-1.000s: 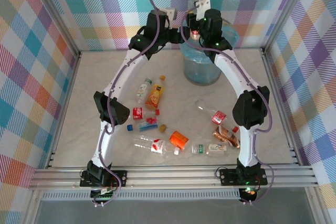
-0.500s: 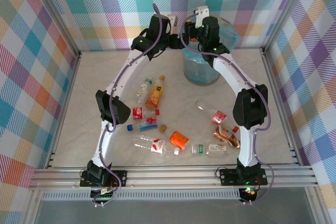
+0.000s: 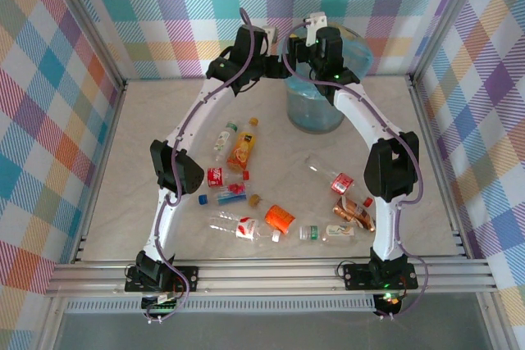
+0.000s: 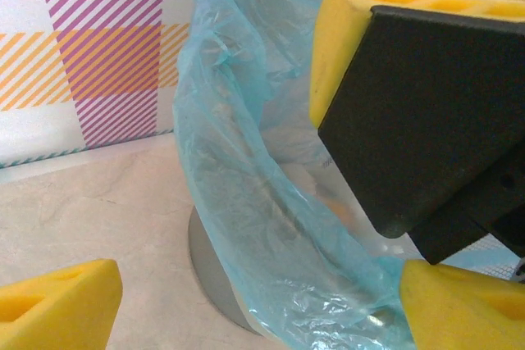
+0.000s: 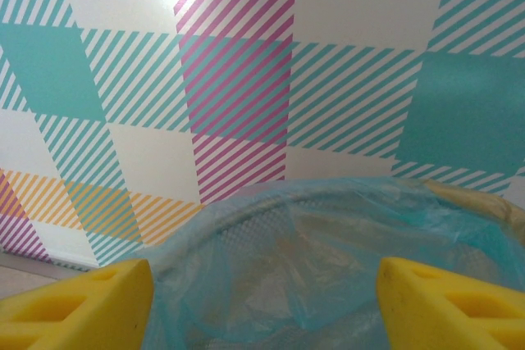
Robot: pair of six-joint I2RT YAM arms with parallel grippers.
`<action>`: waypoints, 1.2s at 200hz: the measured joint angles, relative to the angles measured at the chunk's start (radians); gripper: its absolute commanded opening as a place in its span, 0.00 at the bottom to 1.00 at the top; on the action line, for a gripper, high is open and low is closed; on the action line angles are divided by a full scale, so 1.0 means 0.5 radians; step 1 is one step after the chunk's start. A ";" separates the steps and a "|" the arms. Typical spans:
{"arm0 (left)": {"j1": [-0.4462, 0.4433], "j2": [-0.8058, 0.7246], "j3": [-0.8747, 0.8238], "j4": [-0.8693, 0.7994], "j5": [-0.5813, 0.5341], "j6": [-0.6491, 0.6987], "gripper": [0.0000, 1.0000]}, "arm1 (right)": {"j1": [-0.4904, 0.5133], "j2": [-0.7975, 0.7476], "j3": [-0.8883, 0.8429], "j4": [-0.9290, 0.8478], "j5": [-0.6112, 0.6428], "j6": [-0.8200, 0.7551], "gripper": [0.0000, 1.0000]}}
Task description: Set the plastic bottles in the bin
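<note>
Above the bin (image 5: pixel 344 260), right fingers (image 5: pixel 82 301) gape empty; left fingers (image 4: pixel 57 305) beside it, likewise apart

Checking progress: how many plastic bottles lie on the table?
9 visible: green-capped, orange-juice far; red-labelled, blue-capped left; crushed clear, orange, green-labelled near; red-banded, brown right. Brown may hide another.

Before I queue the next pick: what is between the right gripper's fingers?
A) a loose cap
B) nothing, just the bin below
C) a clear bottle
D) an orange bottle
B: in the right wrist view the right gripper is open and empty above the bin.
</note>
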 measured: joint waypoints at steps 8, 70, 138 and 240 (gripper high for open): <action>0.000 0.000 -0.002 -0.002 0.004 -0.001 0.88 | -0.002 0.000 0.002 -0.009 -0.008 0.003 0.73; 0.005 -0.020 -0.002 0.013 0.042 -0.014 0.88 | -0.008 0.000 0.179 -0.258 -0.100 0.013 0.73; 0.005 -0.283 -0.011 0.000 0.121 -0.012 0.87 | 0.023 0.001 0.771 -0.784 -0.340 0.051 0.73; -0.006 -1.440 -1.509 0.073 0.211 0.076 0.87 | 0.358 -0.314 0.552 -1.479 -0.609 0.072 0.74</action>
